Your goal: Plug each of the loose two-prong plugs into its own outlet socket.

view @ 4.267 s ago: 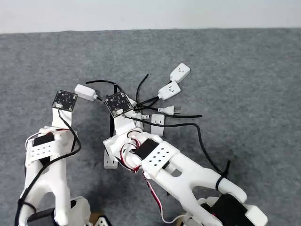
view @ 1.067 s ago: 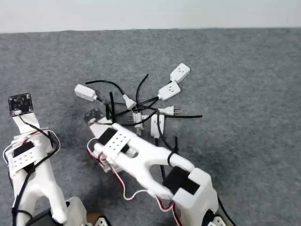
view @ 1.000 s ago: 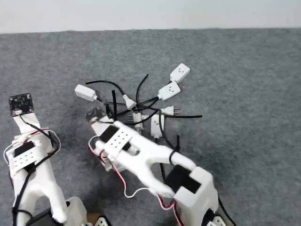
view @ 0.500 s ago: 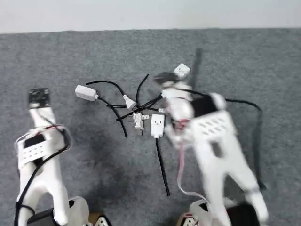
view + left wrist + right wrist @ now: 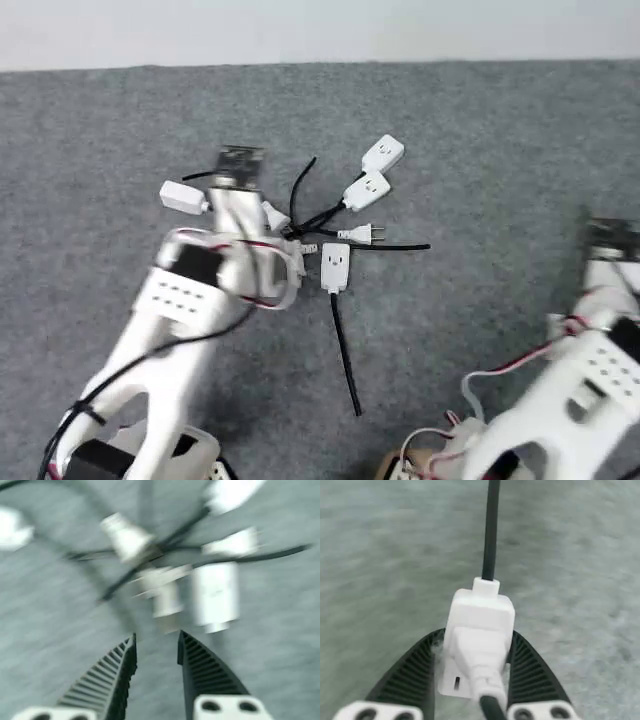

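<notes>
Grey bench (image 5: 500, 130) under everything. Left arm (image 5: 180, 300) slanting from lower left toward the cords (image 5: 342, 345) at frame centre, left tool (image 5: 156, 637) spread, tips near a plug (image 5: 165, 597) just beside a socket (image 5: 215, 597). Right arm (image 5: 590, 380) at lower right, right tool (image 5: 476, 634) pinching a white connector (image 5: 479, 615) on a black cord (plug or socket, cannot tell).

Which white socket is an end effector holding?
The white rectangular plastic socket clamped in the right end effector; the other sockets lie loose on the grey mat.
</notes>
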You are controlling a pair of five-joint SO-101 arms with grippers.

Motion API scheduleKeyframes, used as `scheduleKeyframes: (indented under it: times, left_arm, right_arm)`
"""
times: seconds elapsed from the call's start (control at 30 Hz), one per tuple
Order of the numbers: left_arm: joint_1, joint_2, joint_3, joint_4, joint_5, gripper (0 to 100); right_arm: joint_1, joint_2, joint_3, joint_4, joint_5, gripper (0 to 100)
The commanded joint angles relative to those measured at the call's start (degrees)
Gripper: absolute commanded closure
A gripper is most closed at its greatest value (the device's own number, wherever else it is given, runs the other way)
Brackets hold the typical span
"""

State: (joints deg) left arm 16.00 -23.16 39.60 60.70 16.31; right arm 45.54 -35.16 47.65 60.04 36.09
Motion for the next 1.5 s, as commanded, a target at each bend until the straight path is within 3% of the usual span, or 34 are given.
scheduleKeyframes:
  times: [0.0,0.13,0.3,0.37,0.53,0.63,0.87,1.13,1.47]
  left_arm:
    - [9.8,-1.1,-2.9,-8.6,9.6,87]
    - [12.6,4.8,-5.2,-13.1,11.3,87]
    - [13.5,21.0,-15.2,-13.5,11.3,87]
    - [13.6,27.3,-18.6,-13.5,11.4,87]
    - [13.1,38.2,-26.5,-11.6,18.3,87]
    - [13.3,41.4,-29.6,-9.5,18.5,87]
    - [13.1,44.9,-32.8,-7.2,18.4,87]
    - [13.1,45.2,-32.7,2.3,18.5,87]
    - [11.5,45.4,-32.9,5.2,16.4,87]
  right_arm:
    - [5.7,9.8,-2.4,-10.4,0.7,99.1]
    - [7.5,23.9,-9.8,-16.6,-4.6,97.8]
    - [7.9,38.5,-21.8,-16.7,-10.5,72.1]
    - [7.8,42.2,-26.2,-15.0,-11.0,68.2]
    - [8.2,45.4,-35.4,-11.2,-19.3,84.4]
    - [7.6,45.8,-37.6,-9.5,-19.3,91.9]
    - [6.3,45.9,-37.4,-9.1,-19.6,86.0]
    - [4.9,45.9,-37.4,-9.1,-19.6,85.6]
    - [4.1,45.9,-35.8,-9.0,-19.2,85.6]
